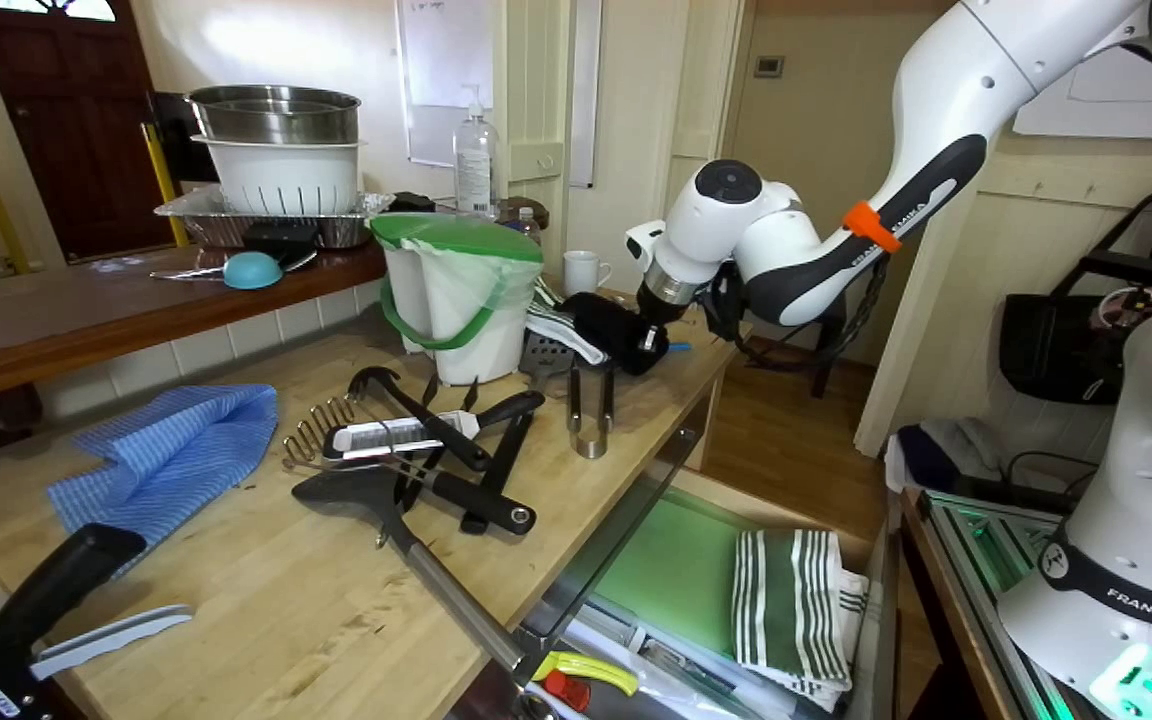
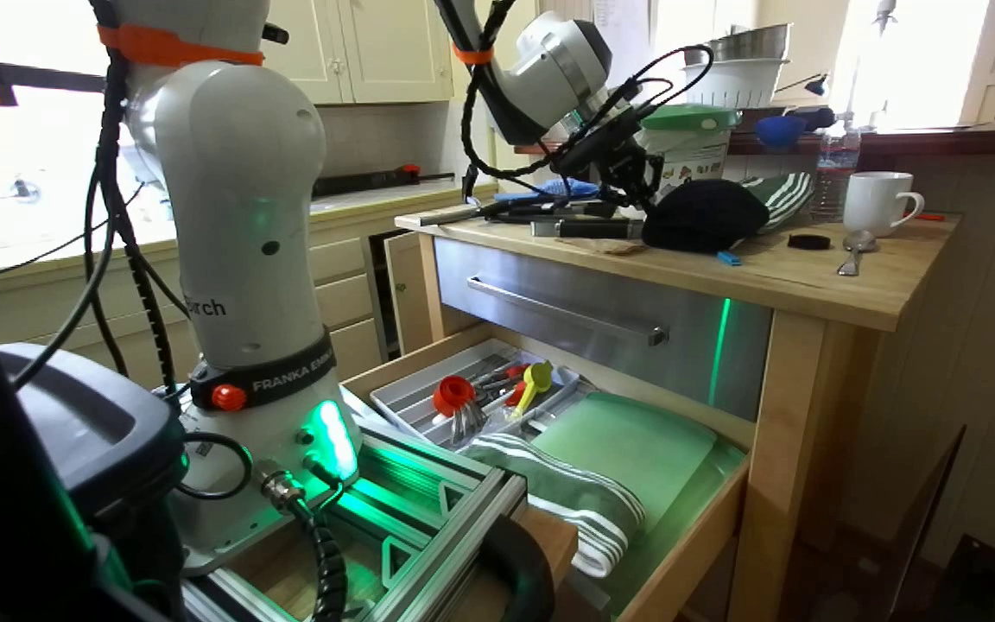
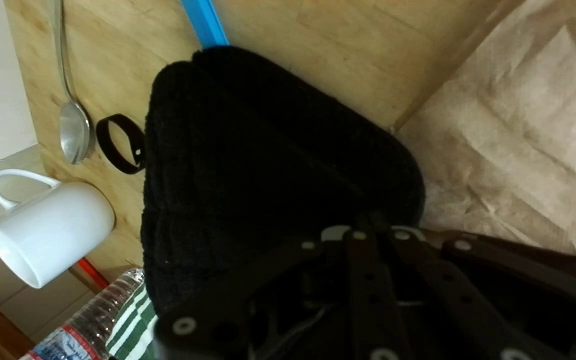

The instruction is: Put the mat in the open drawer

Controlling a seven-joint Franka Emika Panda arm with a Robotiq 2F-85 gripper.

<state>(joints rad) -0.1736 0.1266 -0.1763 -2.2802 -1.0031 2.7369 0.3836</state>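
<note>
In an exterior view, a blue cloth [image 1: 176, 450] lies crumpled left of the bucket [image 1: 471, 290], on the desk [image 1: 266, 620]. In front of the bucket, kitchen tools [image 1: 396, 437] overlap in a loose pile, apparently outside this job. Right of the bucket, the mat [image 1: 616, 325] appears to rest on the desk by a striped towel [image 1: 558, 325], contact uncertain; its folded shape is probably owed to the pinch at its edge. Lower right of the bucket, the open drawer [image 1: 671, 560] holds a folded towel [image 1: 791, 600] and stands out presumably to receive the mat. The jaws are nearly together, judged clenched on the mat's edge; the pinched part is too dark to inspect.
</note>
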